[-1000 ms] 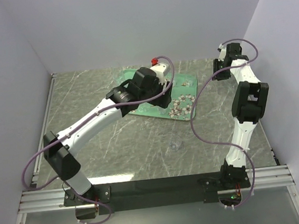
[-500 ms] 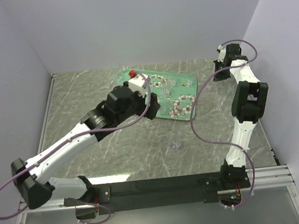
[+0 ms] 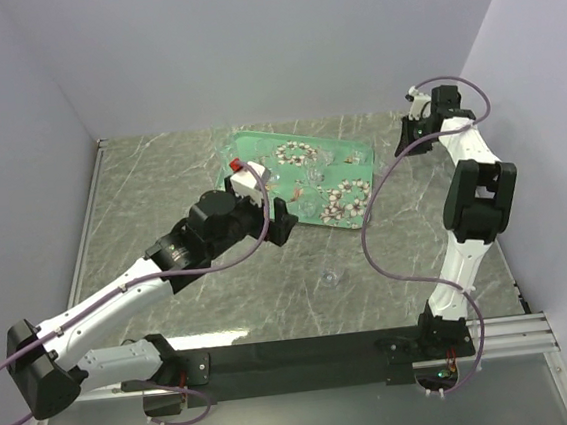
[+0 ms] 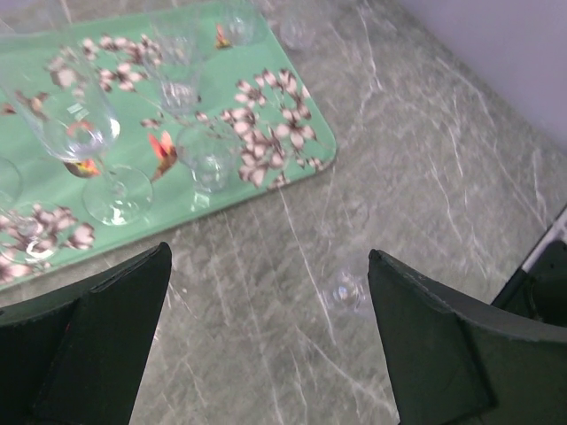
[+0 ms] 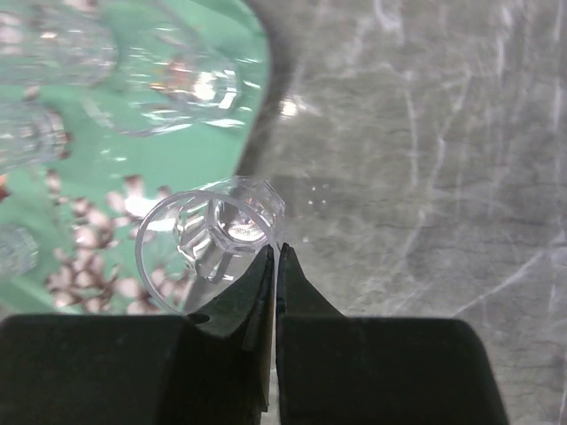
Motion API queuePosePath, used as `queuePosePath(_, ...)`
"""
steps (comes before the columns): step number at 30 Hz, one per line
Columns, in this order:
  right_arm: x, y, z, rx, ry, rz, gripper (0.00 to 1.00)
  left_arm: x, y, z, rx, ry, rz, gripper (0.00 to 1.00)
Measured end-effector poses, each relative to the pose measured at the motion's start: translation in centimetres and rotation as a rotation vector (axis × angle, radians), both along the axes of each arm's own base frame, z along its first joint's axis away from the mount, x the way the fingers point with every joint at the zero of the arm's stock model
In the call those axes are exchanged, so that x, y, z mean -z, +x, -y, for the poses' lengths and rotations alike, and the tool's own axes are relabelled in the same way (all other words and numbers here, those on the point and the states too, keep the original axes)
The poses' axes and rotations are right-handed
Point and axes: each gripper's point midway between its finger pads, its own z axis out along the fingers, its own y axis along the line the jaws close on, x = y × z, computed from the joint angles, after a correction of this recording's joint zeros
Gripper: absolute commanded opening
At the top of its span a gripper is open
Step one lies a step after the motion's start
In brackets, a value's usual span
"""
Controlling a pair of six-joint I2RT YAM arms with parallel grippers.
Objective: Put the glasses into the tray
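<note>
A stray glass stands nearest, on the table outside the tray. Beyond it the left gripper hangs wide open, empty — free to fetch it, I'd guess; far right, the right gripper pinches a tilted glass by its rim.

marbled grey-green tabletop, plain pale lilac walls, aluminium rail

From here I see a grey-green marbled table with pale veins. The mint-green flowered tray lies flat on its far half, set at a slant. A small clear glass sits alone on the stone, well apart from the tray. A tipped glass hangs by the tray's edge, its rim pinched in the right gripper.
</note>
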Motion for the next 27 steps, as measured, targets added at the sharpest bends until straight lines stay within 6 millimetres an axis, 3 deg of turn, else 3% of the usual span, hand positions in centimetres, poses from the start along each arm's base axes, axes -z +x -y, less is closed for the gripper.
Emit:
queuePosePath(4,-2.5,-0.1,-1.9,-0.061,0.038,0.058,0.00,2.4,-1.2,-0.1,0.048,0.011,-0.021,0.99)
queuePosePath(8,-3.7,-0.2,-4.8,-0.132,0.063,0.084,0.00,3.3,-1.7,-0.1,0.072,0.005,-0.021,0.98)
queuePosePath(17,-3.4,0.3,-11.9,-0.267,0.054,0.070,0.00,5.3,-2.3,1.5,0.127,-0.025,-0.083,0.94)
queuePosePath(23,-1.6,0.6,-15.0,-0.306,0.013,0.040,0.00,8.0,-2.5,2.4,0.137,-0.008,-0.164,0.92)
queuePosePath(27,-0.3,1.1,-15.2,-0.294,-0.011,0.018,0.00,9.7,-2.6,2.9,0.136,0.010,-0.214,0.91)
